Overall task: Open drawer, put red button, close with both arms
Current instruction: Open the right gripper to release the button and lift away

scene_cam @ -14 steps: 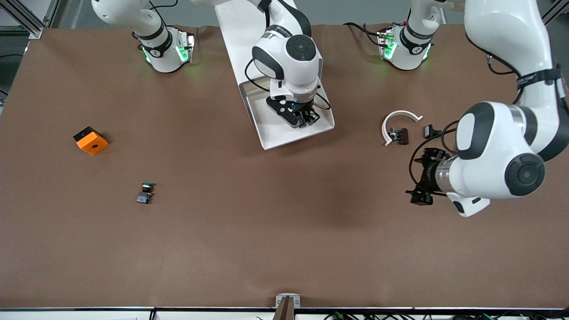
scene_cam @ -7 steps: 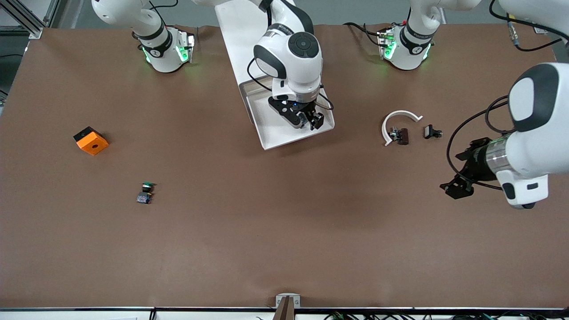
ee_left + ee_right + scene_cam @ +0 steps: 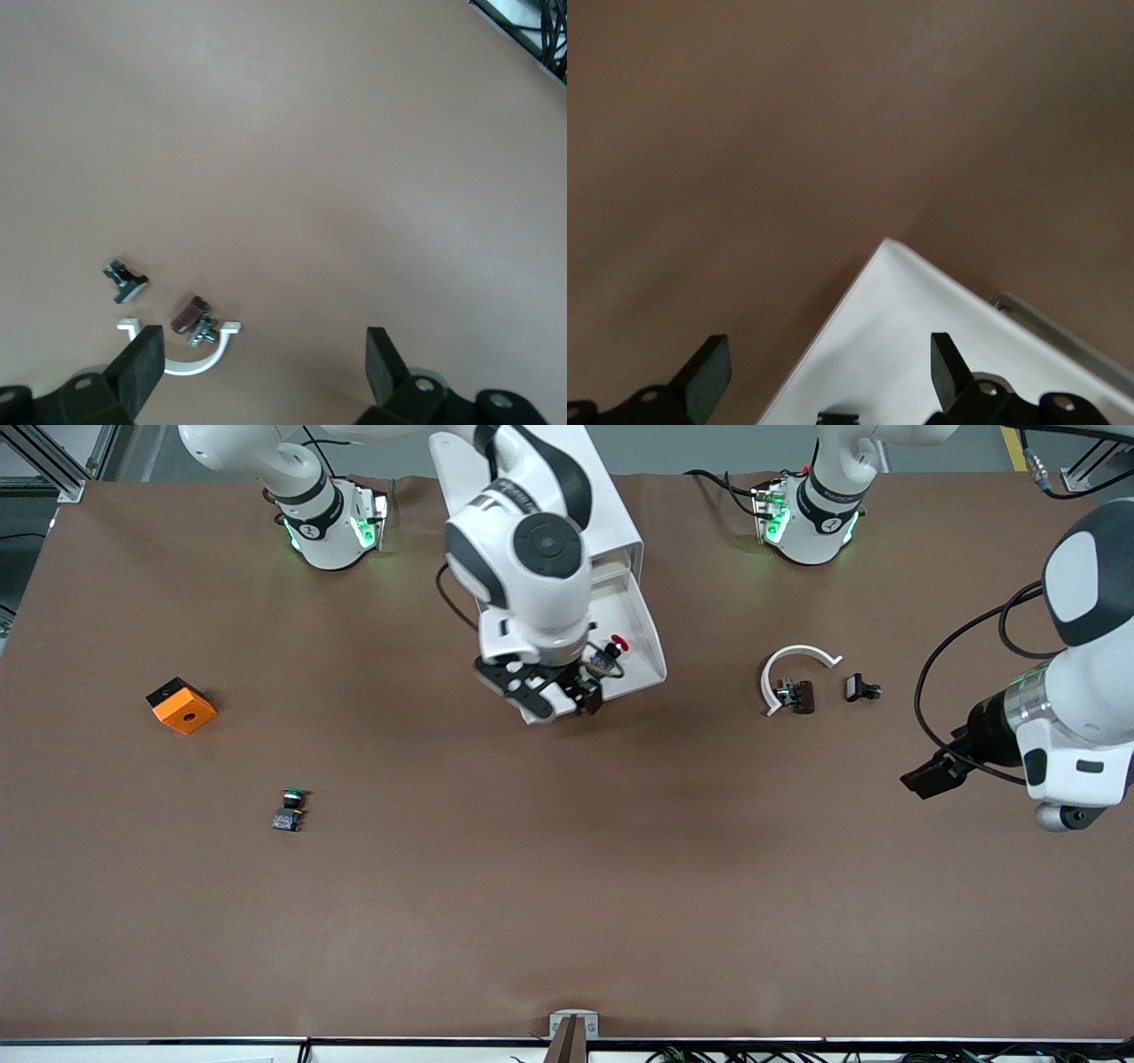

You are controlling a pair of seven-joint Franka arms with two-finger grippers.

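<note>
The white drawer (image 3: 645, 638) stands pulled out of the white cabinet (image 3: 611, 522). The red button (image 3: 613, 652) lies in the drawer near its front wall, red cap toward the left arm's end. My right gripper (image 3: 563, 701) is open and empty, over the drawer's front corner. The right wrist view shows its spread gripper (image 3: 828, 363) over that white corner (image 3: 921, 336) and the brown table. My left gripper (image 3: 928, 778) is open and empty, up over the table near the left arm's end. It also shows open in the left wrist view (image 3: 263, 359).
A white C-shaped clip (image 3: 791, 669) with a small dark part (image 3: 797, 693) and a small black part (image 3: 859, 687) lie toward the left arm's end; the clip shows in the left wrist view (image 3: 199, 359). A green-capped button (image 3: 289, 809) and an orange block (image 3: 181, 705) lie toward the right arm's end.
My right gripper has risen out of the drawer to its front corner, and the red button now shows lying in the drawer. My left gripper has swung away toward the left arm's end.
</note>
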